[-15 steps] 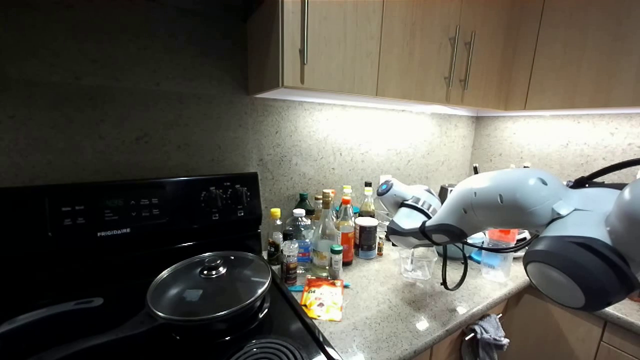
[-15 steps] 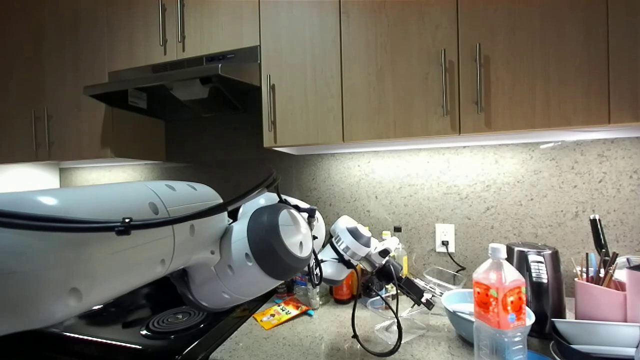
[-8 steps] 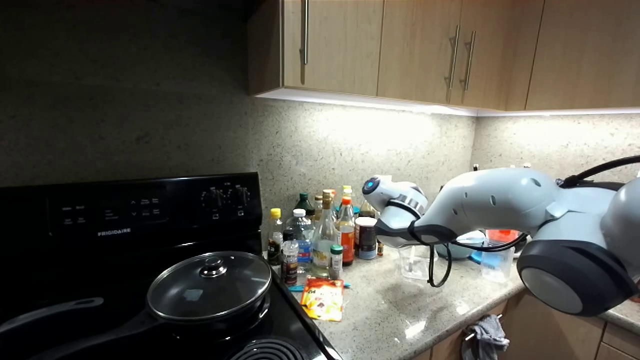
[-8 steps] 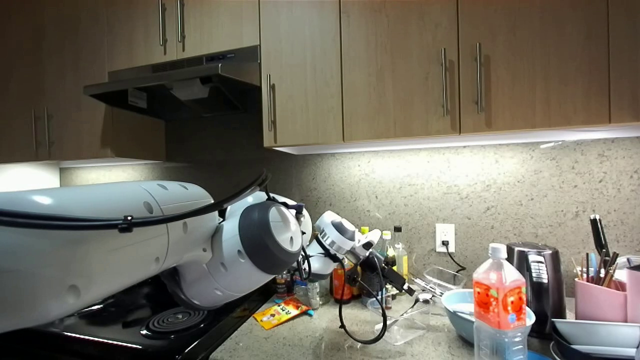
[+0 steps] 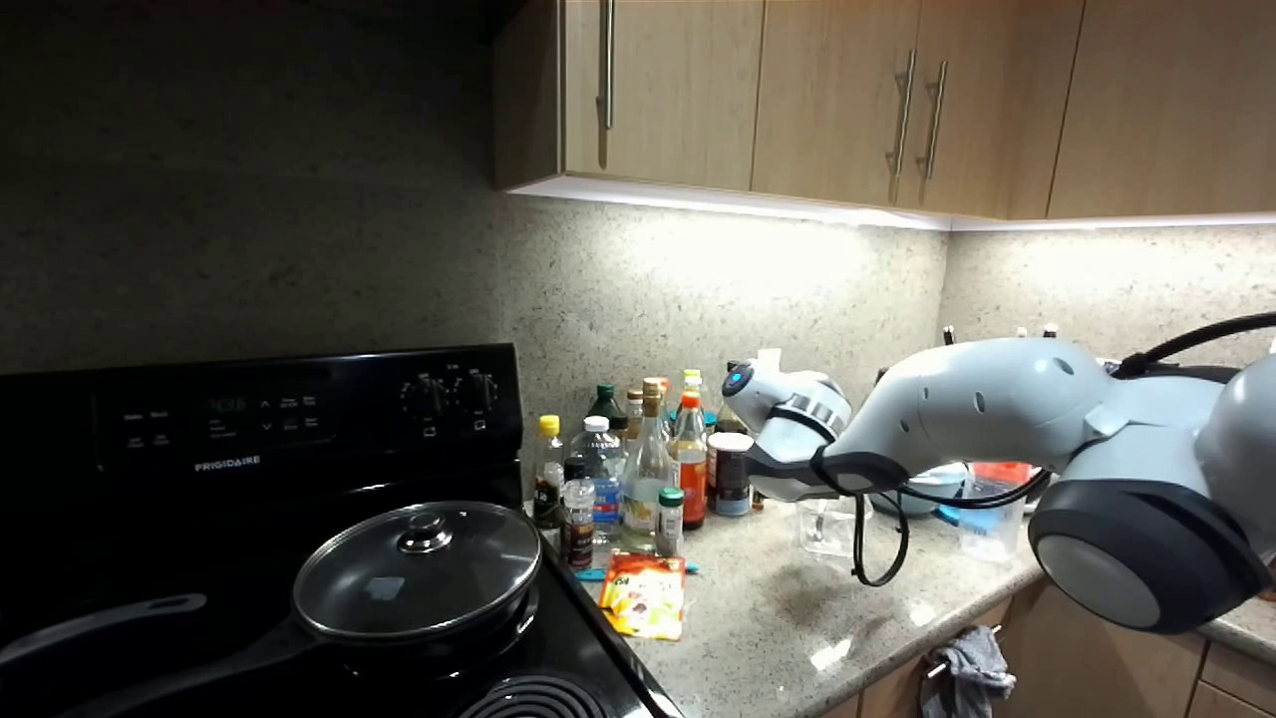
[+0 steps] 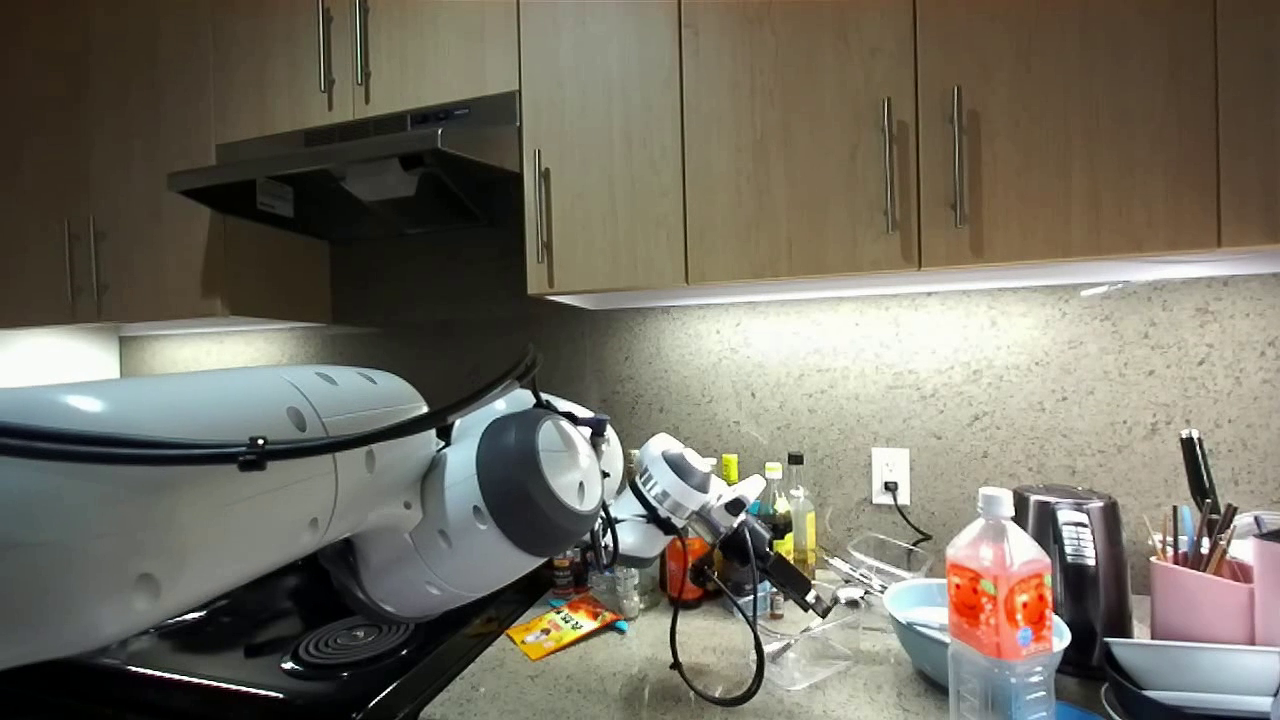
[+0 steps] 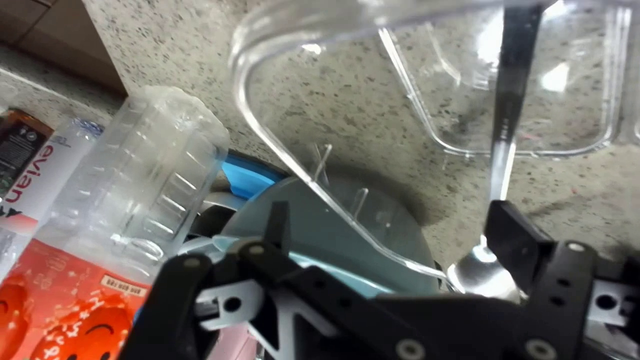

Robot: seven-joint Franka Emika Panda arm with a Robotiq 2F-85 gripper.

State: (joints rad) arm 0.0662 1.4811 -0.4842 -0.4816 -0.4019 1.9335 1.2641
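My gripper (image 7: pixel 395 222) stands open in the wrist view, its black fingers wide apart with nothing gripped. A metal spoon (image 7: pixel 484 274) with a dark handle lies closest, its bowl beside the right-hand finger and partly covered by it. The spoon's handle crosses a clear plastic container (image 7: pixel 304 175), whose rim runs across the picture between the fingers. In an exterior view the gripper (image 6: pixel 818 602) points down at a slant over the container (image 6: pixel 815 655), close to the spoon's bowl (image 6: pixel 850 593). From the opposite camera the wrist hides the fingers, with the container (image 5: pixel 827 534) below.
A light-blue bowl (image 6: pixel 915 640) and a red-labelled bottle (image 6: pixel 1000 600) stand beside the container. A dark kettle (image 6: pixel 1075 570) and pink holder (image 6: pixel 1195 605) are further right. Several bottles (image 5: pixel 648 489), an orange packet (image 5: pixel 643 595) and a lidded pan (image 5: pixel 419 568) lie toward the stove.
The arm's wrist has shifted left in both exterior views, toward the bottles, then dipped slightly in the last half second. The jaws stay open; the container and the bowl have not moved.
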